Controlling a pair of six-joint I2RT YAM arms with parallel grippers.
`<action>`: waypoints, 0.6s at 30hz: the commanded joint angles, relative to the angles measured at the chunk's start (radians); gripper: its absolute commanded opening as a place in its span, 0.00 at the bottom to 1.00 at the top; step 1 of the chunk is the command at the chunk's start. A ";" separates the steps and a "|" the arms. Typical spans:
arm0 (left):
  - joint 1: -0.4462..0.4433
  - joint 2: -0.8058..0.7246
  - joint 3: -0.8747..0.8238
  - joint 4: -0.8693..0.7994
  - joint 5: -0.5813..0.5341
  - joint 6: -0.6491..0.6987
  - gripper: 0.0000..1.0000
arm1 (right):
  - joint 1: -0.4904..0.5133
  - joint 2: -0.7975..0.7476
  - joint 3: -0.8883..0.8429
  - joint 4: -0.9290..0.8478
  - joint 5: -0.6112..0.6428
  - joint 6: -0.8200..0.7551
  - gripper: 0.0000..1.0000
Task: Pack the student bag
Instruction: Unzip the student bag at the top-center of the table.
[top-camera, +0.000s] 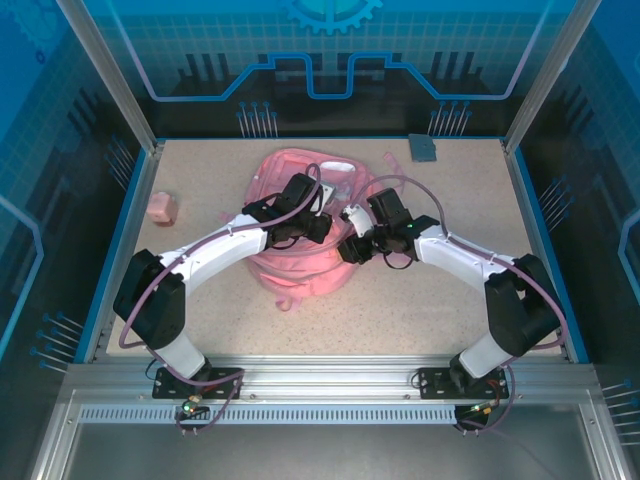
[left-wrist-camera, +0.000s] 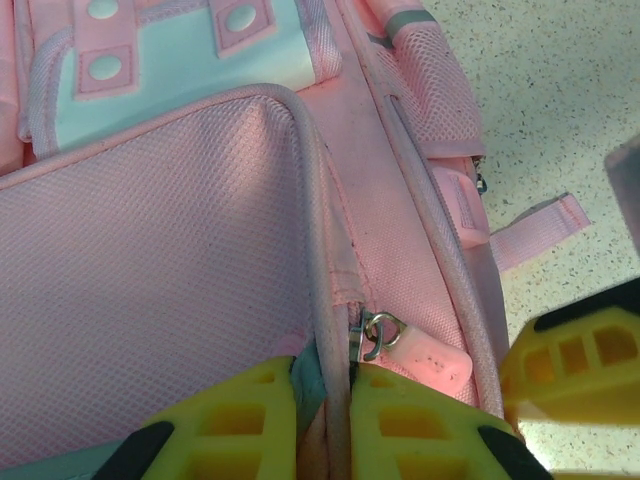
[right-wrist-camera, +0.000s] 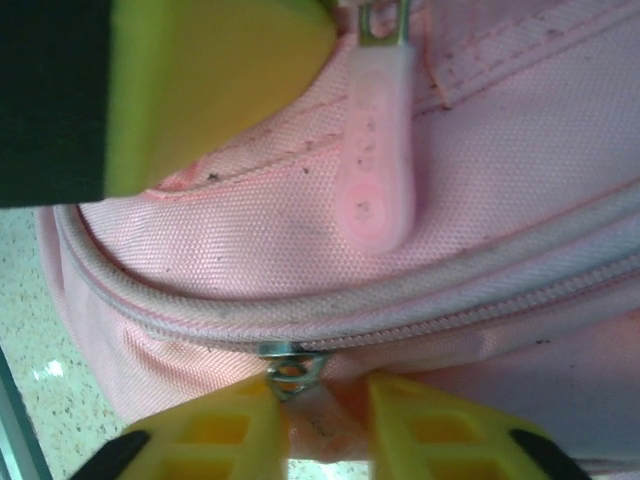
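Student bag (top-camera: 300, 272) lies mid-table (top-camera: 430, 300). Both arms lean in over it and cover its middle in the top view.

Left claw (left-wrist-camera: 325, 388): nearly closed, pinching the piped edge of a mesh-lined pocket.

Right claw (right-wrist-camera: 325, 395): closing on a pink zip pull (right-wrist-camera: 318, 422) just below its metal ring, at the zip line along the bag's side.

The 2 claws crowd each other, with a left finger (right-wrist-camera: 210, 80) just above the right claw. A 2nd pull (right-wrist-camera: 375, 170) hangs free beside it.

A strap loop (left-wrist-camera: 540, 225) sticks out over the table.

The small pink block (top-camera: 163, 207) sits well left of the bag. A grey flat piece (top-camera: 423, 147) lies at the far right edge.
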 joint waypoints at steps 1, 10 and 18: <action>-0.001 -0.034 0.038 0.101 0.070 -0.006 0.00 | 0.011 0.002 0.008 0.018 0.077 0.025 0.15; 0.009 -0.043 0.035 0.072 0.073 -0.010 0.19 | -0.024 -0.054 -0.017 0.000 0.189 0.099 0.00; 0.064 -0.058 0.018 0.000 0.137 0.060 0.64 | -0.108 -0.052 -0.012 -0.038 0.256 0.163 0.00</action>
